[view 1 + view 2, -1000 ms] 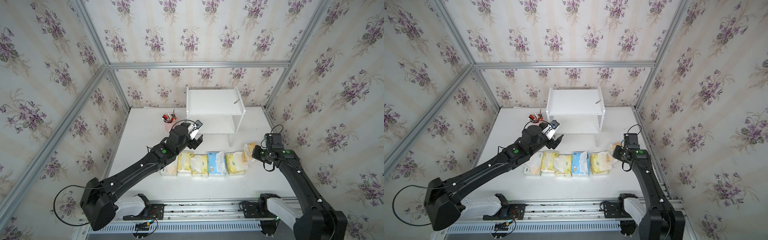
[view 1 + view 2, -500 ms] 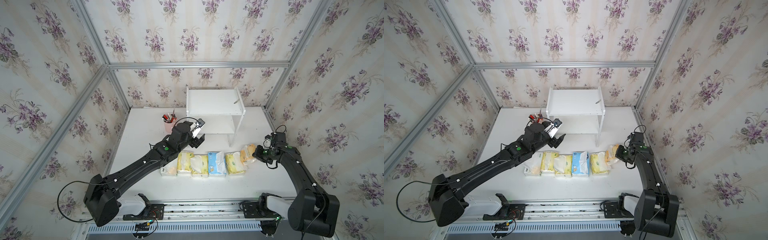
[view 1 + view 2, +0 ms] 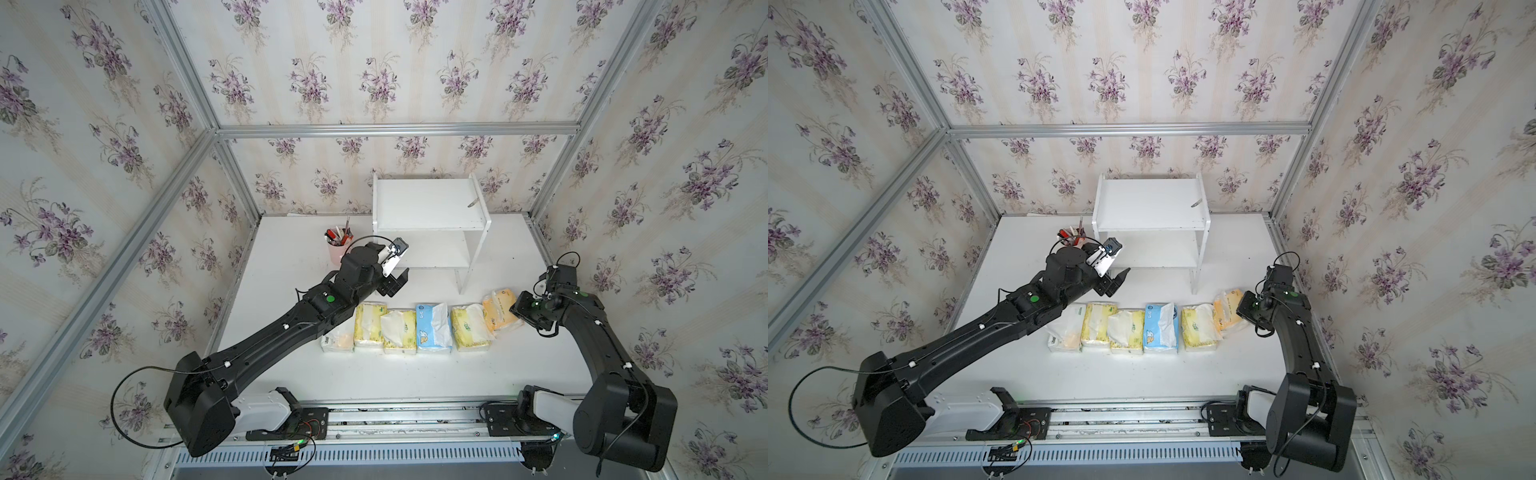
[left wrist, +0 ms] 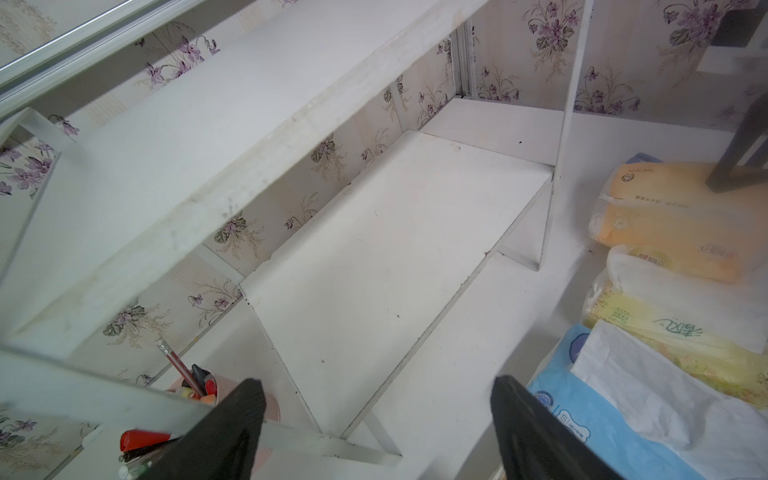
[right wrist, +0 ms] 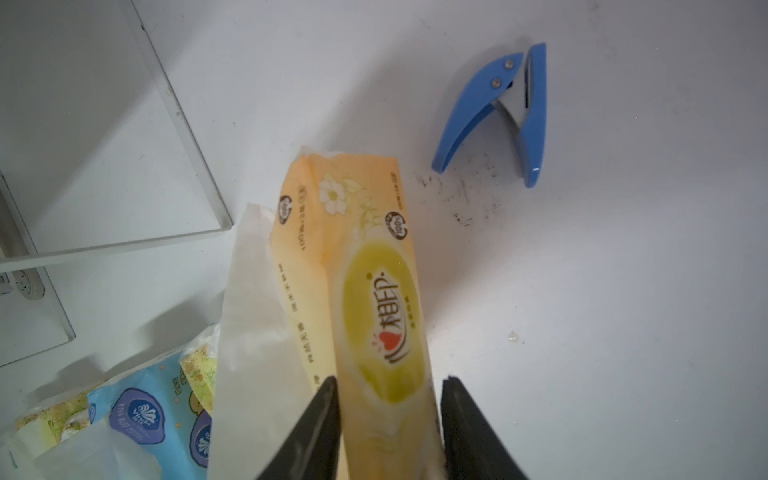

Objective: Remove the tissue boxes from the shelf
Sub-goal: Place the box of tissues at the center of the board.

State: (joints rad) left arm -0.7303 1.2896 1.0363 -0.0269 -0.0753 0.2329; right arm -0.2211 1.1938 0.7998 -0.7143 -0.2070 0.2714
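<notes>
Floral wallpaper [image 3: 374, 62], cream stripes with purple violet sprays, covers the walls across the upper frame and down both sides. Silver aluminium struts [image 3: 395, 129] line the corners. A white worktop [image 3: 415, 374] fills the lower centre, evenly lit.

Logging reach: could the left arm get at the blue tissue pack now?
Probably yes: the open left hand hangs near the blue pack, which lies uncovered, top free, with nothing between them.
</notes>
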